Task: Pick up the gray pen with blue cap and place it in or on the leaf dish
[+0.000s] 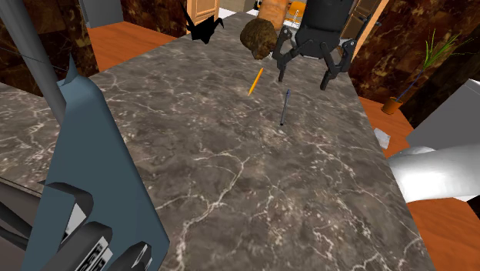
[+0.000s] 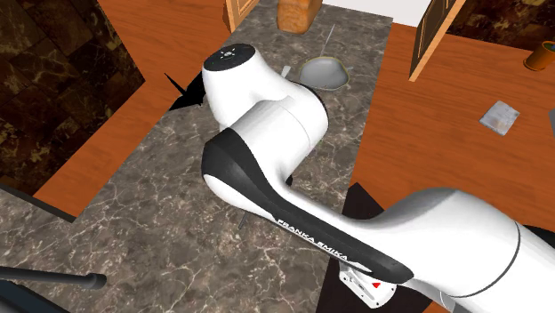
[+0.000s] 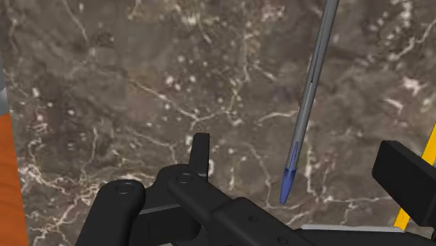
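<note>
Gray pen [image 1: 284, 108] flat on marble counter [image 1: 231, 169], well off edges; hand [image 1: 304, 75] near cap end, fingers spread, gripping nothing

Countertop [image 1: 231, 169] reads as polished dark marble with white veins, smooth with a soft sheen; floor [image 2: 160, 53] is plain orange-brown, wood-coloured and smooth. Pen [image 3: 308, 98] has a smooth gray barrel with a dull metallic look and a blue, plastic-looking cap [image 3: 288, 178]; leaf dish [image 1: 260, 38], at 1 o'clock from it in the shoulder view, is smooth and gray with a thin tan rim. Gripper [image 1: 304, 77] is matt black, arm shell [image 2: 285, 116] glossy white with dark matt joints.
</note>
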Robot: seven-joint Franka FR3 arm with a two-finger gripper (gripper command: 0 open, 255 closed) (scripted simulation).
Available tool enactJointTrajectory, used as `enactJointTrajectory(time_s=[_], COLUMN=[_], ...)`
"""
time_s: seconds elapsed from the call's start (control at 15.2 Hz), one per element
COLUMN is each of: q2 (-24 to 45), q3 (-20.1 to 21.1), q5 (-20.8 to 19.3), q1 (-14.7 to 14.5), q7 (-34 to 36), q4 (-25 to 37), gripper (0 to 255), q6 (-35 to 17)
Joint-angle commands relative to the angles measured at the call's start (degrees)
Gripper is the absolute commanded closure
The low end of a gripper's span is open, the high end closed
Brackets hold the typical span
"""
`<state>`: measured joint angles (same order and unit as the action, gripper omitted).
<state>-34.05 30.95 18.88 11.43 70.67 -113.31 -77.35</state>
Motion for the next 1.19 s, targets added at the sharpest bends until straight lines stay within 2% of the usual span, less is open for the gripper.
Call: enactJointTrajectory(time_s=[0.0, 0.53, 0.99, 1.06, 1.12], q2=[3.45, 0.67, 0.68, 0.68, 0.68], q3=[3.44, 3.86, 3.85, 3.85, 3.85], q5=[0.45, 1.8, 1.8, 1.8, 1.8], q1=[1.95, 0.95, 0.96, 0.96, 0.96], q7=[6.94, 5.84, 5.84, 5.84, 5.84], q4=[3.7, -3.98, -3.97, -3.97, -3.97], gripper=[0, 0, 0, 255, 255], q6=[0.27, -4.76, -4.74, -4.74, -4.74])
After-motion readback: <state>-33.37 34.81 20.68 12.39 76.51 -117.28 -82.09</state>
